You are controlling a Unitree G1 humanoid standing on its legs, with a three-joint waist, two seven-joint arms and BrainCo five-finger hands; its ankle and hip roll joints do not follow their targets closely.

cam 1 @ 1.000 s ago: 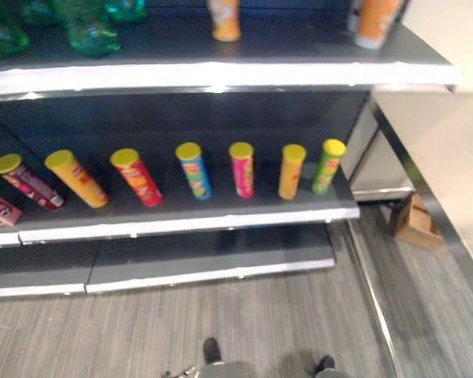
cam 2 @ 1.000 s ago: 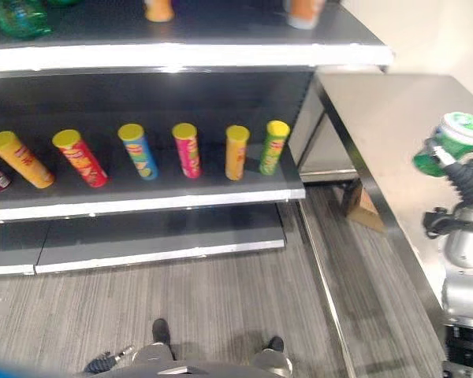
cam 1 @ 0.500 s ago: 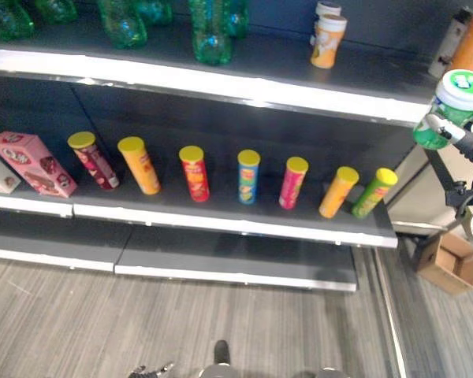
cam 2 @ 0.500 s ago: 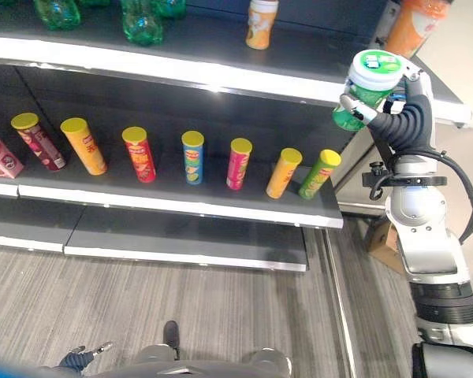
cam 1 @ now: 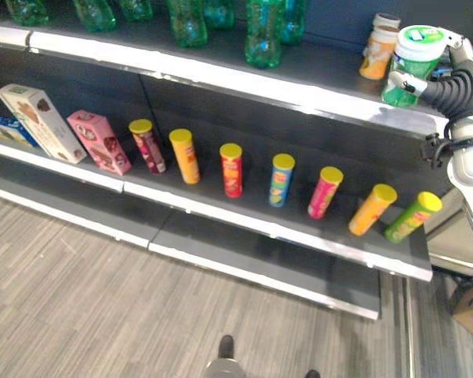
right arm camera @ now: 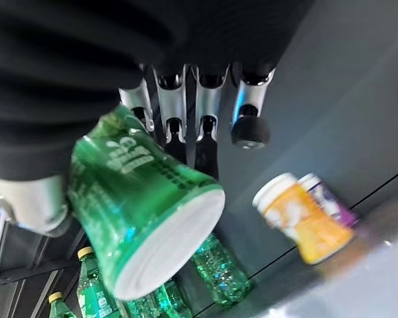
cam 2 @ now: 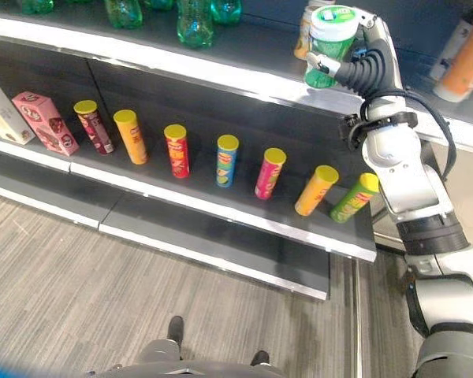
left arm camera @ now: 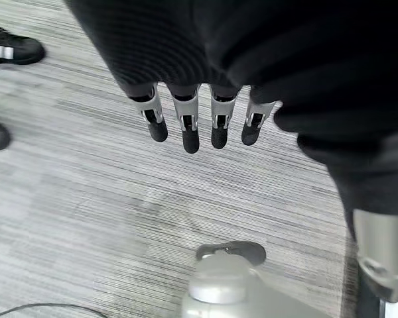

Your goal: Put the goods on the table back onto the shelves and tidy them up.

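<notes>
My right hand (cam 2: 364, 69) is shut on a green cup with a white lid (cam 2: 328, 41), holding it upright at the front edge of the top shelf (cam 1: 299, 90). The right wrist view has the fingers (right arm camera: 173, 105) curled round the cup (right arm camera: 142, 202). Just behind the cup stands an orange cup (cam 1: 376, 52) on that shelf, with a purple one (right arm camera: 328, 200) beside it. My left hand (left arm camera: 189, 126) hangs over the floor, fingers straight and holding nothing.
Green bottles (cam 1: 265, 33) line the top shelf to the left. The middle shelf (cam 1: 244, 220) carries a row of several chip cans (cam 1: 231, 168) and boxes (cam 1: 99, 142) at its left. An orange packet (cam 2: 469, 63) stands at the top shelf's right end.
The camera has swung left along the shelves. My right hand has carried the green cup up and in, from off the shelf's right end to beside the orange cup.
</notes>
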